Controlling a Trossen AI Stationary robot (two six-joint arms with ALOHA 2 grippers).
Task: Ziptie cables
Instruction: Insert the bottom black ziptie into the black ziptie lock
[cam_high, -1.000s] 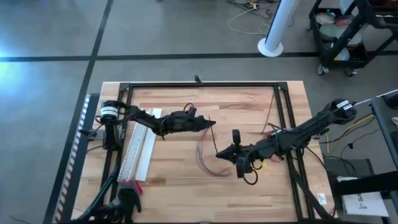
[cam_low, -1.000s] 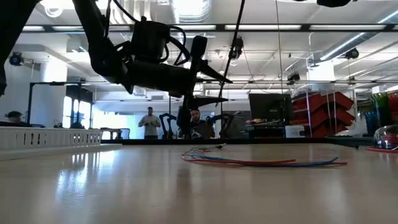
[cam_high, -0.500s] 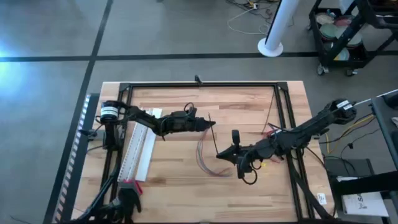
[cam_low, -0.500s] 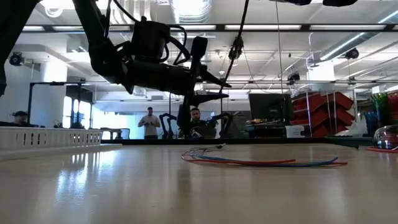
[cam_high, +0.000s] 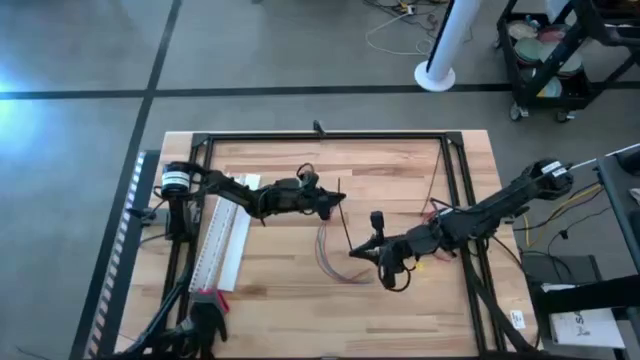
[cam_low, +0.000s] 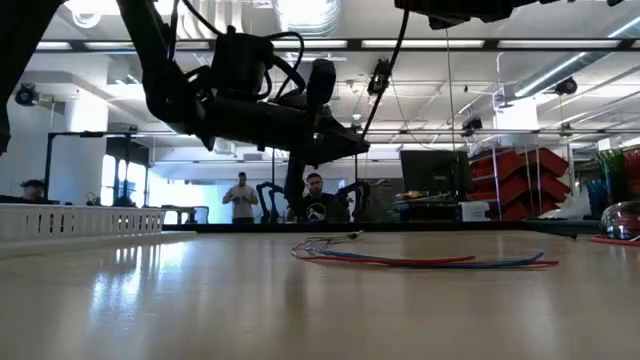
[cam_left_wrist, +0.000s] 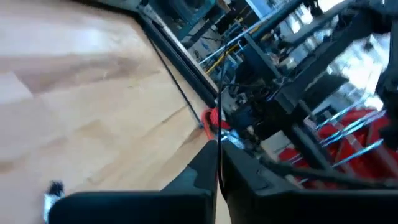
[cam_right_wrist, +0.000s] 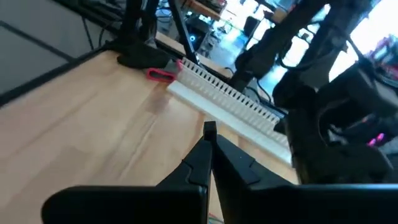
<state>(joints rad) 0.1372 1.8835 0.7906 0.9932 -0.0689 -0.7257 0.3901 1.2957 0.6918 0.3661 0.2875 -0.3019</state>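
We see the cables (cam_high: 331, 252) lying loose in a shallow curve on the tabletop (cam_high: 280, 290), not bundled and nothing looped round them yet. The left gripper (cam_high: 333, 205) hangs just beyond the far end of the cables, its jaws pinched closed on a thin black zip tie (cam_high: 344, 220). The tie runs down alongside the cables to the right gripper (cam_high: 362, 250), just beside the cables' near curve, whose jaws look closed on the tie's other end. In the low view the cables (cam_low: 420, 261) lie flat with both grippers up off them. In our judgement the main risk is that the tie is thin and stiff, so it could twist or slip out of either pinch as the ends are brought together, and we would lose the tail-to-head alignment. The second risk is that the wires are splayed, so a loop could catch only some strands or drag the bundle sideways. The third is that the arms are close over the cables, so the grippers could knock each other. The white slotted strip (cam_high: 225, 245) sits well apart from the cables, no issue there
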